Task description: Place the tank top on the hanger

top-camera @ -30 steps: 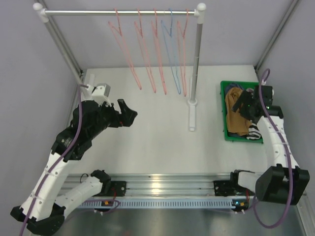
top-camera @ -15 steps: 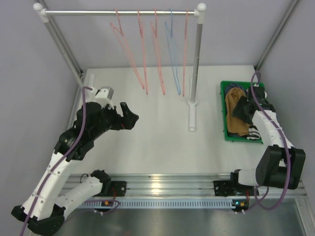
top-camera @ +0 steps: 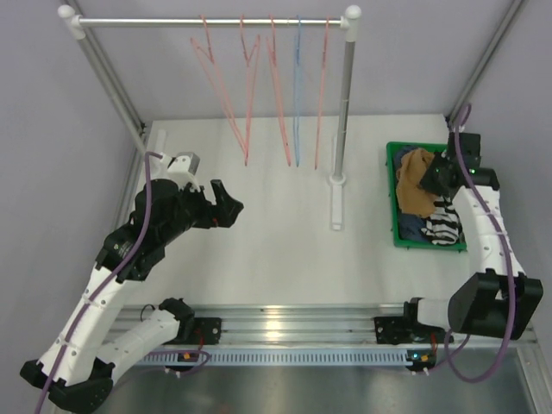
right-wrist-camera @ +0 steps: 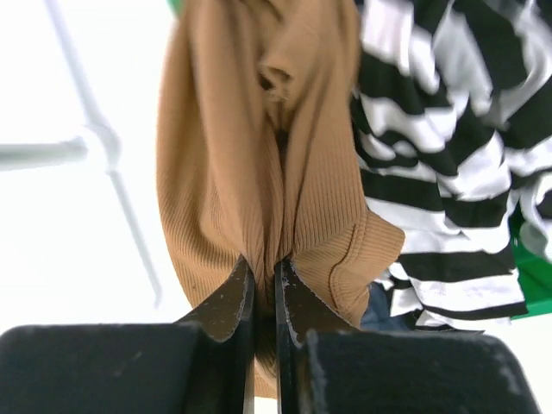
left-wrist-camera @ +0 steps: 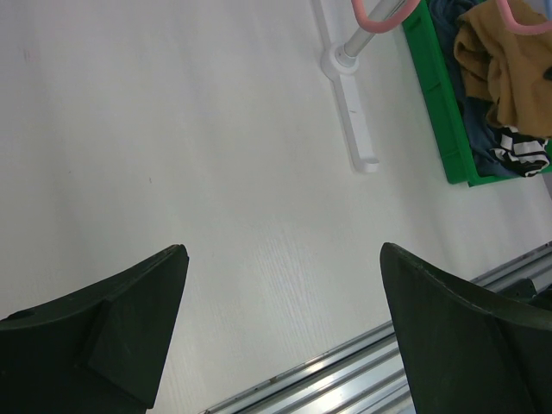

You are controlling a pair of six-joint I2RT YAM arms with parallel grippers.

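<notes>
The right claw [right-wrist-camera: 263, 285] is clamping its two fingers together on a gathered fold of the tank top [right-wrist-camera: 233, 155]. The cloth is hanging down from that pinch over the far end of the green bin [top-camera: 395, 233]. It is reading as light, limp ribbed knit. It is likely to sag, stretch and swing rather than hold any shape, and it looks grippy enough not to slide out of a firm pinch. From the wrist view the hold seems to be on bunched body fabric, not on a strap, though the folds are hiding the straps too well to be sure. For hanging, a shoulder strap or the neck edge is looking like the better place to take hold.

The black-and-white striped garment [right-wrist-camera: 448, 172] is lying right against the tank top inside the bin and may be dragged along. A dark blue garment [top-camera: 412, 226] is sitting beneath both. The bin's raised wall is the nearest edge that could be snagging a trailing hem.

Left of the bin, the rack post [top-camera: 343, 112] and its foot [top-camera: 336, 203] are standing on the white counter [top-camera: 276, 241], blocking a straight path. The salmon-pink hangers [top-camera: 246, 95] and one light blue hanger [top-camera: 297, 95] are hanging from the rail beyond that post. The wide room is lying left of the bin and past the post. There the left claw [left-wrist-camera: 283, 250] is hovering over the counter with its fingers spread well apart, gripping nothing.
</notes>
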